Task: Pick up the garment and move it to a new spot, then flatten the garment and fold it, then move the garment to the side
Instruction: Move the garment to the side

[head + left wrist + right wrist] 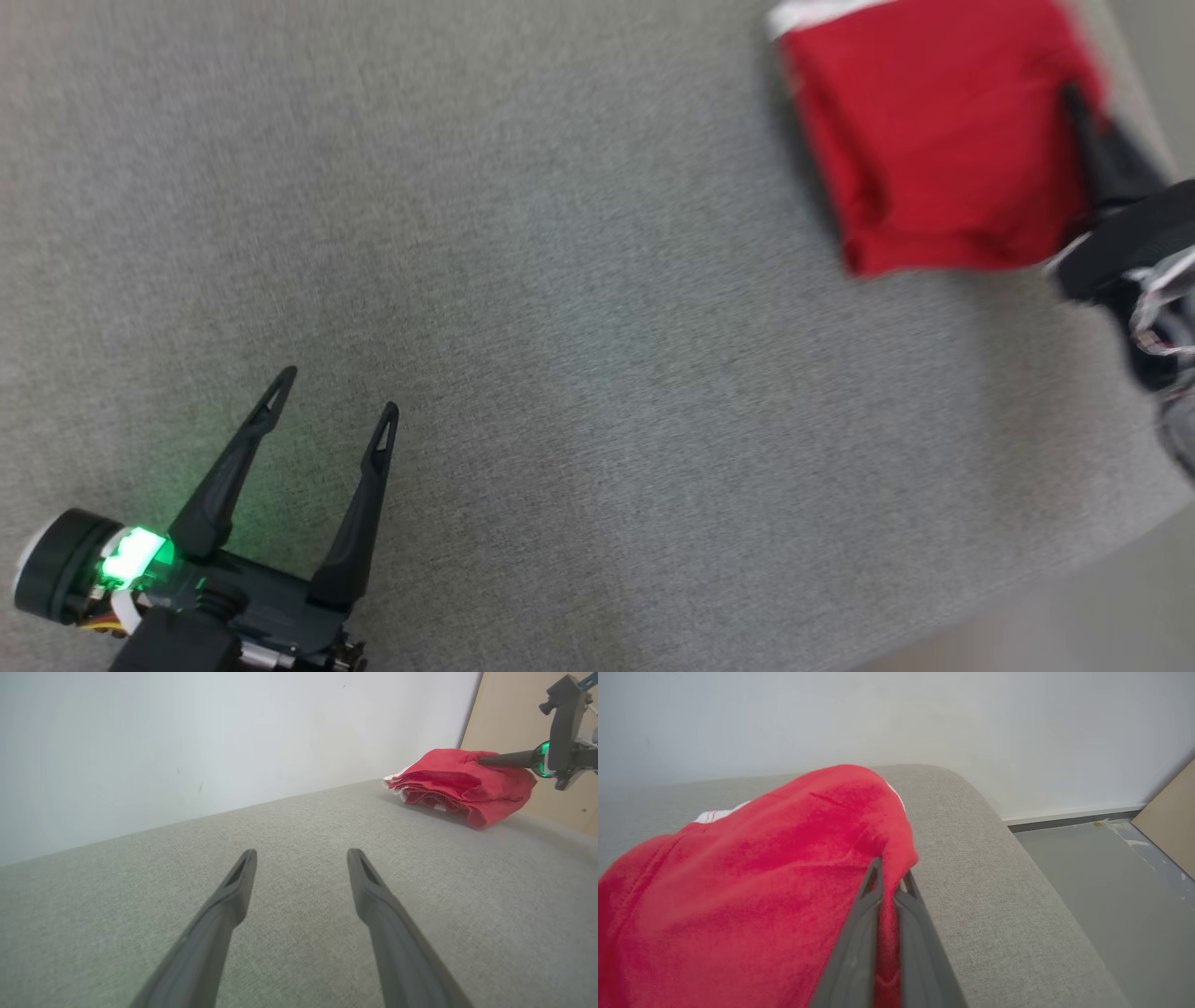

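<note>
Lying folded at the far right part of the grey upholstered surface, the red garment makes a flat, almost square packet. Its top is cut by the edge of the head view, so I cannot tell its long axis there. In the left wrist view it looks like a low pile, wider than it is high. A smooth folded edge faces the robot, and a white trim shows at the far left corner of the packet.

The surface is a woven grey cloth with a rounded edge, and the garment is just beside this edge on the right. Behind stands a plain white wall with a pale baseboard. Below it is a grey floor, and a beige board leans at the right.

The right hand reaches almost level to the right side of the garment, and its two fingers are pressed together with red cloth between them. The left hand is low over the bare surface at the near left, well apart from the garment. Its fingers are spread wide with nothing between them, and a green light glows at its wrist.
</note>
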